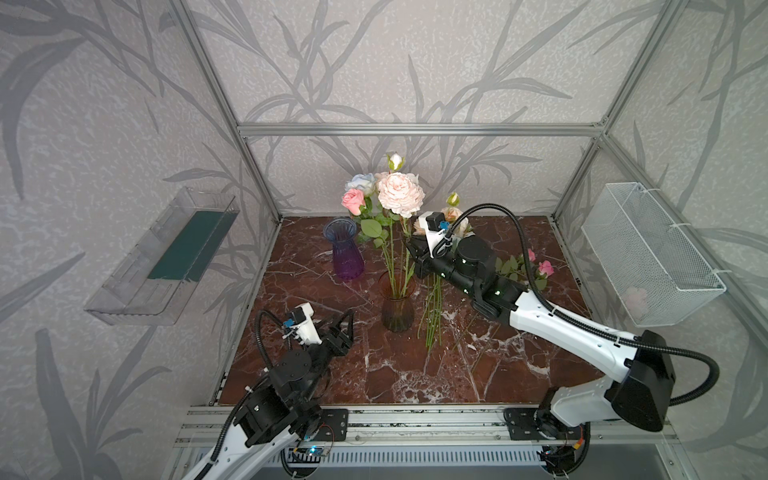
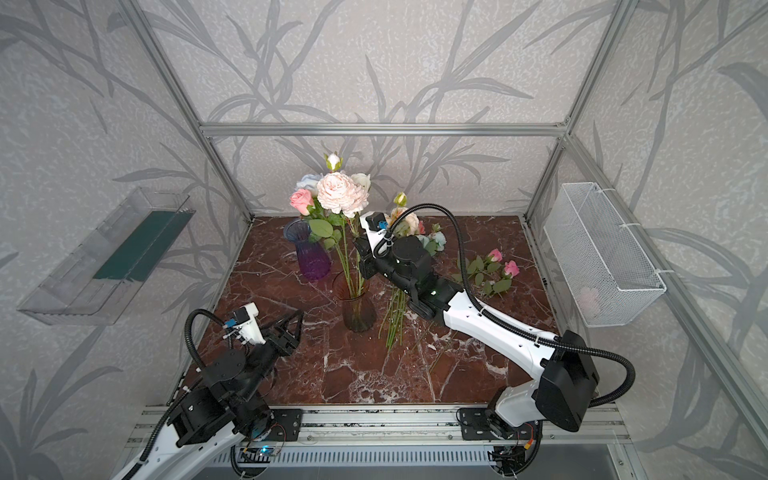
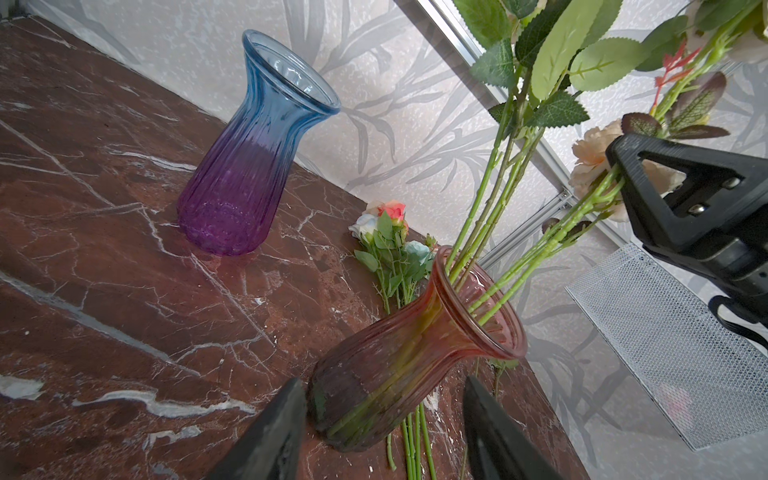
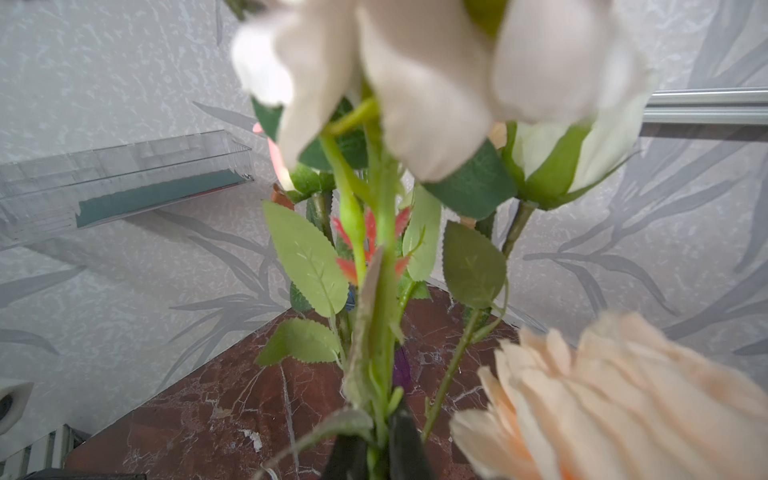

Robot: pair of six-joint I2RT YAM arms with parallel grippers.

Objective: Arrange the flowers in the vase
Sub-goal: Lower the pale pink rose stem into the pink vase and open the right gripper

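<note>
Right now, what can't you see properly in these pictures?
Wire basket: in both top views a pale pink lump lies inside, too small and veiled by mesh to name.
Loose flowers: in a top view the right arm covers their heads.
Cream flower: right wrist view, blurred, cut off by the edge.

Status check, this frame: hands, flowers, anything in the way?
Left hand open, empty, short of amber vase. Right hand shut on flower stems, ends in vase. Loose flowers lie nearby; blue-purple vase empty; nothing blocking.
</note>
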